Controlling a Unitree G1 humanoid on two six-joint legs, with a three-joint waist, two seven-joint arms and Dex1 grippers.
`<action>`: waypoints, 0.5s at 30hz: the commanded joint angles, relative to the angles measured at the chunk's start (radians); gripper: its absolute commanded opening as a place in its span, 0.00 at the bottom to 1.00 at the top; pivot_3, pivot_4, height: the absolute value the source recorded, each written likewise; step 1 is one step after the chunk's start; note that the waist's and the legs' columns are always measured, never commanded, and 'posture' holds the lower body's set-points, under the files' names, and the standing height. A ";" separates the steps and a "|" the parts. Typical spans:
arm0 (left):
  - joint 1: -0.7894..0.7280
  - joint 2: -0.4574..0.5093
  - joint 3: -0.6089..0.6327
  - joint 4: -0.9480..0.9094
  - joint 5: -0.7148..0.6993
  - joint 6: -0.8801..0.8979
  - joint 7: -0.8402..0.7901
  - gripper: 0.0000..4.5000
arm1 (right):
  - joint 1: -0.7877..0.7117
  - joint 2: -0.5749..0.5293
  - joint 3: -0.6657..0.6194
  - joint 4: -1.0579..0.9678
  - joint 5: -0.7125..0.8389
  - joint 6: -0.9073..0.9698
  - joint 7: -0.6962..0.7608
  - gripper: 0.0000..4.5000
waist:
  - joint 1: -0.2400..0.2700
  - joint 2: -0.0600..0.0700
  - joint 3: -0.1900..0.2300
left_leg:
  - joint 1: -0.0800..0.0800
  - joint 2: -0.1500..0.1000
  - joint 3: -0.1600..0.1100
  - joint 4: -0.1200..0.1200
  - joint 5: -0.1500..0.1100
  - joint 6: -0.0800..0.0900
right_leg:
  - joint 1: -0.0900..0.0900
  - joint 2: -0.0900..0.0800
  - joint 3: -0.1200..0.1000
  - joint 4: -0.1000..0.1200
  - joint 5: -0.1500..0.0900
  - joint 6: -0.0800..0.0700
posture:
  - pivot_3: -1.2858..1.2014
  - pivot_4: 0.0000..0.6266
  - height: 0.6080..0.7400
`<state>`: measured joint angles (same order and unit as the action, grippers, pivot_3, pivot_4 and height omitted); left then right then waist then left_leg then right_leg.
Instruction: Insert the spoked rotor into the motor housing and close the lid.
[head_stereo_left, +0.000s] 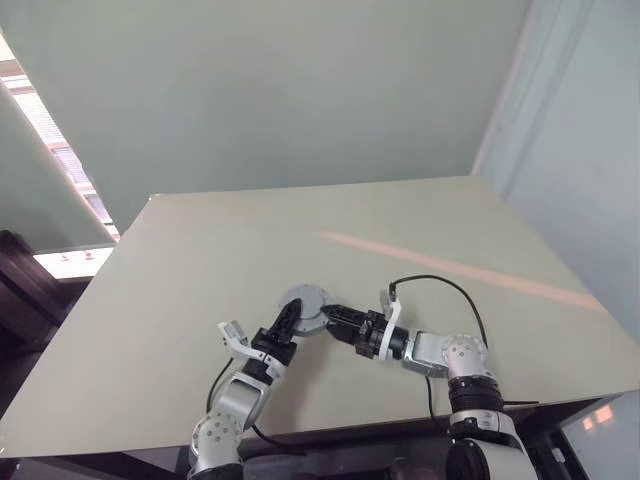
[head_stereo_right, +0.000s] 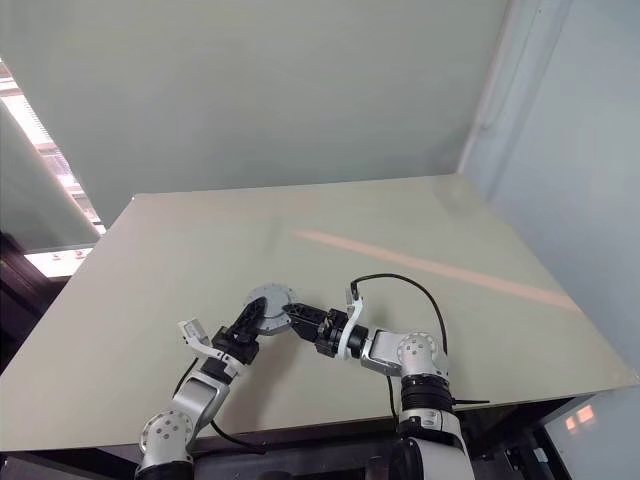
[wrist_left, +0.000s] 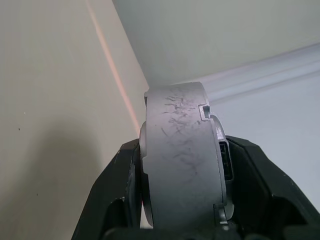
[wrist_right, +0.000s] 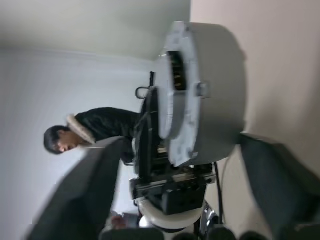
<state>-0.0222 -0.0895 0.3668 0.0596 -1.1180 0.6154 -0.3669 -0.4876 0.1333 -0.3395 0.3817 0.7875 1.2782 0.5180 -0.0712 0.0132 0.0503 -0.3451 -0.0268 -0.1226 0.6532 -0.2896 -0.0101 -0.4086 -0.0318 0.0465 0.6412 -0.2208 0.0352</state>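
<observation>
Beige table (head_stereo_left: 420, 300) by pale wall, left gripper (head_stereo_left: 290, 322) clamping motor housing (head_stereo_left: 303, 305), right gripper (head_stereo_left: 328, 315) open beside it

The surface (head_stereo_left: 200, 290) is pale beige with a faint pinkish stripe (head_stereo_left: 460, 268) running across it. The housing (wrist_left: 182, 155) is matte grey, marked with dark scratches. Both hands (head_stereo_left: 288, 322) (head_stereo_left: 335, 317) have black fingers.

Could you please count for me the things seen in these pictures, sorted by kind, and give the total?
Round grey motor part: 1
End effector: 2, left and right
Table: 1
Black cable: 2
Person: 1
Total: 7
</observation>
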 joint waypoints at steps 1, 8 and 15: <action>-0.017 -0.008 0.025 -0.011 -0.015 -0.034 -0.004 0.45 | -0.009 -0.002 -0.008 -0.065 0.055 -0.028 0.024 1.00 | 0.000 0.000 0.000 | 0.000 0.000 0.000 0.000 0.000 0.000 | 0.000 0.000 0.000 0.000 0.000 0.000 | 0.52 0.00 1.00; -0.058 0.003 0.093 -0.016 -0.005 -0.156 0.014 0.45 | 0.049 -0.033 0.105 -0.123 -0.116 -0.368 0.035 1.00 | 0.000 0.000 0.000 | 0.000 0.000 0.000 0.000 0.000 0.000 | 0.000 0.000 0.000 0.000 0.000 0.000 | 0.52 0.00 1.00; -0.108 0.054 0.136 0.049 0.172 -0.380 0.063 0.44 | 0.145 -0.141 0.402 -0.219 -0.385 -0.774 0.170 1.00 | 0.001 -0.001 0.000 | 0.000 0.000 0.000 0.000 0.000 -0.001 | 0.000 0.000 0.000 0.000 0.000 0.000 | 0.52 0.00 1.00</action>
<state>-0.0962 -0.0596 0.4992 0.1201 -0.9917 0.2885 -0.2944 -0.3374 0.0003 0.0004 0.2212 0.4580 0.6030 0.6496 -0.0705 0.0117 0.0504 -0.3448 -0.0267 -0.1225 0.6535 -0.2893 -0.0109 -0.4084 -0.0317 0.0466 0.6411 -0.2207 0.0353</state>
